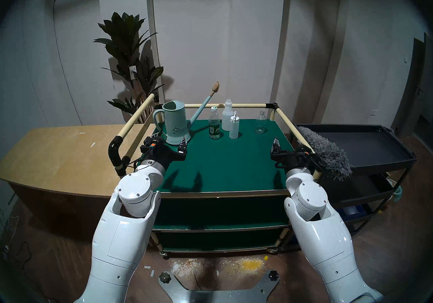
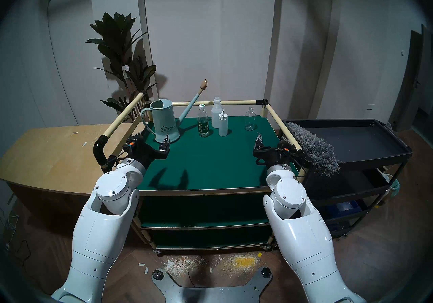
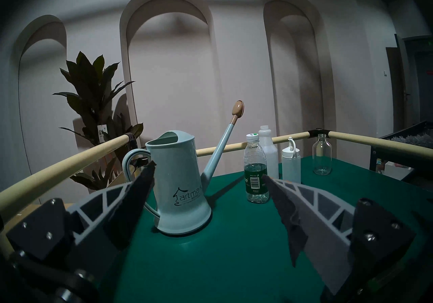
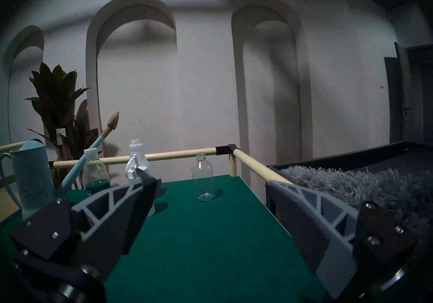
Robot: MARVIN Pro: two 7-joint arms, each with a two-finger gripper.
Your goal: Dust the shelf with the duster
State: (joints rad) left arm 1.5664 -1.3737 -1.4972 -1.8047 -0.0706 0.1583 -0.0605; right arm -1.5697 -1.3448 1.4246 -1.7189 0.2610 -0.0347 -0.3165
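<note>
With both pincers spread wide and empty: left gripper (image 1: 172, 142) just short of smooth pale-blue can (image 1: 174, 123), right gripper (image 4: 208, 192) just inside cream tube rail (image 4: 255, 164). Beyond right finger (image 4: 311, 204), outside rail: shaggy grey duster (image 1: 326, 150), long oval, on black tray (image 1: 365, 141). Below both: flat green felt-like shelf (image 1: 225, 162). Ahead: clear bottles (image 1: 260, 122).

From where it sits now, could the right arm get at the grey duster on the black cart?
Probably yes. The right gripper is open and empty beside the duster, which lies uncovered on the black cart. The cream rail runs between them, so the gripper must likely pass over it.
</note>
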